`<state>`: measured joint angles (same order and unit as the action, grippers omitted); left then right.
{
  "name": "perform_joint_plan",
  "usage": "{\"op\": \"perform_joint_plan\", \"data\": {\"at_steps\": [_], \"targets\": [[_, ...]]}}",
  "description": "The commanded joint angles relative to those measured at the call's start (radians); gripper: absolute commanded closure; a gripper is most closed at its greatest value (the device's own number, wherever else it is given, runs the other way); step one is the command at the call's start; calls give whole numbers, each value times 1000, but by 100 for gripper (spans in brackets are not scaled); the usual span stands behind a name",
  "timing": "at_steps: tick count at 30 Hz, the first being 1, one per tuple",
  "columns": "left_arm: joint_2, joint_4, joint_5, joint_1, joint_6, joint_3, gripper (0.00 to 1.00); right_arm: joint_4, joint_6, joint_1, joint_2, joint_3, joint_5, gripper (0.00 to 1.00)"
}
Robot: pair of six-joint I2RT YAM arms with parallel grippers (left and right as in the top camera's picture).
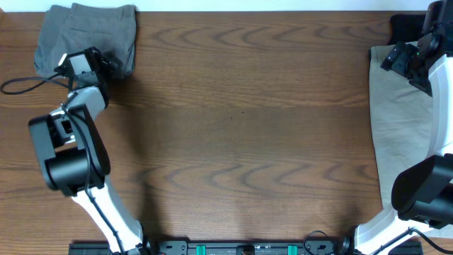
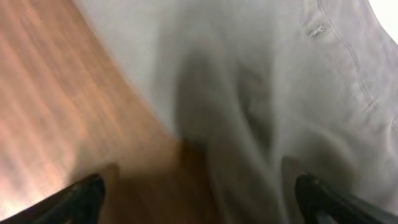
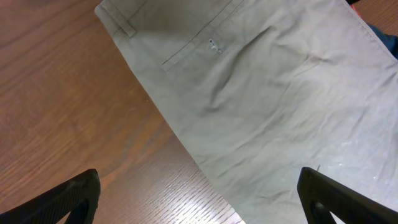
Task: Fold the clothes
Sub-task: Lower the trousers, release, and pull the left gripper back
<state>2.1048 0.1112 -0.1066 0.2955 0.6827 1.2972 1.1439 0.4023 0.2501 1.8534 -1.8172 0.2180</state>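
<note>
The grey shorts (image 1: 88,32) lie folded at the table's far left corner. My left gripper (image 1: 106,65) hovers over their near right edge, open and empty; in the left wrist view the grey shorts (image 2: 273,93) fill the right side, blurred, with the open gripper (image 2: 199,196) astride their edge. The beige-khaki shorts (image 1: 400,134) lie spread flat along the right edge. My right gripper (image 1: 396,58) is above their far left corner, open and empty. The right wrist view shows the khaki shorts (image 3: 280,93) with the buttoned back pocket and the open gripper (image 3: 199,199) over their edge.
A dark object (image 1: 407,27) sits at the far right corner behind the khaki shorts. A black cable (image 1: 25,85) trails off the left arm. The wooden table (image 1: 241,127) spans the middle between both garments.
</note>
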Motion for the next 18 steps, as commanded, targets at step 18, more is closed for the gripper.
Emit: {"op": "perform_joint_plan", "data": {"at_steps": [18], "targets": [[-724,-1000,56,2,51,-79,2,1,11,5,-17,-6,14,1]]}}
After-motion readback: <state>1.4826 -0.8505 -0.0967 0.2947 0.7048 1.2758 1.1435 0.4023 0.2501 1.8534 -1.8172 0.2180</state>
